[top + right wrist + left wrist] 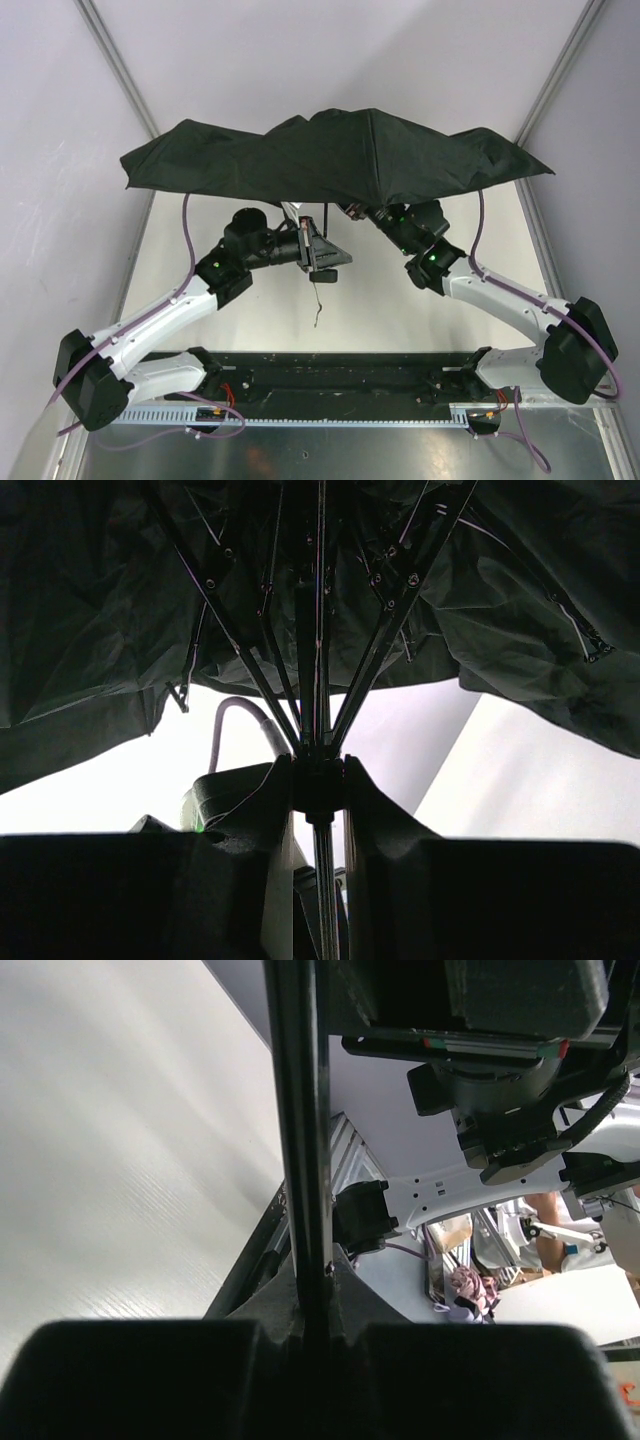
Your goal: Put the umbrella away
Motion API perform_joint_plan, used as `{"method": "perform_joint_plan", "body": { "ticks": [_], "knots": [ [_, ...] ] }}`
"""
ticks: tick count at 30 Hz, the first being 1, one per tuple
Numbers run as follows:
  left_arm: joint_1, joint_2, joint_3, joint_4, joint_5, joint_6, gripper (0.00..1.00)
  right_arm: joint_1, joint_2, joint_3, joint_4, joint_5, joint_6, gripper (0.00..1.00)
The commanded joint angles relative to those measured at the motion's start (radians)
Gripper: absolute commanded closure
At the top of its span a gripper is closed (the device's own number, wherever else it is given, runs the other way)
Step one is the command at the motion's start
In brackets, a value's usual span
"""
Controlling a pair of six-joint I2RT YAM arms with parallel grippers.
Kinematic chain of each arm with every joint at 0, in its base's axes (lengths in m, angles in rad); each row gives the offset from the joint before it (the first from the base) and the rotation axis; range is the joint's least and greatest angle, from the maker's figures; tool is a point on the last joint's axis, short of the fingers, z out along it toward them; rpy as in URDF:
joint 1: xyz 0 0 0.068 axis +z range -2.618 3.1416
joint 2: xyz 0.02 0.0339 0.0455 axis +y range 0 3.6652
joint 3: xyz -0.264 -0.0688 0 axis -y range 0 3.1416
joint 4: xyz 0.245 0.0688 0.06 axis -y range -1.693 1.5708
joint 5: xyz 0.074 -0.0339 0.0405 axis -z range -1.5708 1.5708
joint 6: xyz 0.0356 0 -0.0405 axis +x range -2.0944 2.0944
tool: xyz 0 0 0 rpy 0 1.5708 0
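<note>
The umbrella (340, 155) is open and held in the air over the far half of the table (370, 310), not resting on it. Its black canopy (230, 160) spreads almost from the left edge to the right edge and sags in rumpled panels, the left side drooping a little lower than the right. Both arms reach up under it from the near edge and meet below the middle of the canopy. The left pincer (318, 250) is clenched on the lower part of the umbrella; in the left wrist view its fingers (250, 1305) press on either side of the dark shaft (298, 1110), which runs straight up out of the pincer (308, 1300). A thin wrist cord (318, 300) hangs loose from that end toward the table without clearly touching it. The right pincer (365, 213) grips higher up, just under the fabric; in the right wrist view the pincer (320, 785) is closed around the black runner (320, 780) where the thin metal ribs (230, 630) fan out and up into the canopy (90, 630), with the bright shaft (325, 880) passing down between its fingers (265, 800).
</note>
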Motion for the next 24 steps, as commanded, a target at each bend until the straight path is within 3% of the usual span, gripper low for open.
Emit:
{"method": "perform_joint_plan", "body": {
  "ticks": [1, 6, 13, 24],
  "knots": [
    [0.014, -0.002, 0.075, 0.161, -0.038, 0.049, 1.0, 0.036, -0.009, -0.032, 0.053, -0.043, 0.044, 1.0],
    [0.023, -0.013, 0.061, 0.16, -0.039, 0.051, 1.0, -0.004, 0.019, -0.035, 0.12, -0.097, 0.119, 1.0],
    [0.032, -0.024, 0.104, 0.14, -0.037, 0.054, 1.0, 0.087, -0.007, -0.084, 0.117, -0.027, 0.106, 1.0],
    [0.057, -0.063, 0.098, 0.138, -0.029, 0.04, 1.0, 0.107, -0.036, -0.11, 0.09, -0.01, 0.099, 1.0]
  ]
}}
